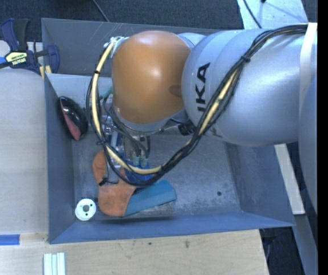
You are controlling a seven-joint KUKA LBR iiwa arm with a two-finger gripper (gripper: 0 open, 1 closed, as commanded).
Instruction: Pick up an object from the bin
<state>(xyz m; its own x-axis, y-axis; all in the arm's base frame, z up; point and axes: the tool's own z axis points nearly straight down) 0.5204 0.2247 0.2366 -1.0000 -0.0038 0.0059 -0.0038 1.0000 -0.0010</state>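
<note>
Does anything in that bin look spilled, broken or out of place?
Nothing looks spilled or broken. A dark glossy object lies against the bin's left wall, and an orange piece abuts a blue wedge by the lower wall: ordinary loose clutter.

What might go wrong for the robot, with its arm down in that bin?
The gripper hangs low over an orange-brown piece and a blue flat piece that overlap, so it may lift both or let one slip. Both lie close to the bin's front wall, which it might bump. The small white round thing beside them could get knocked away.
</note>
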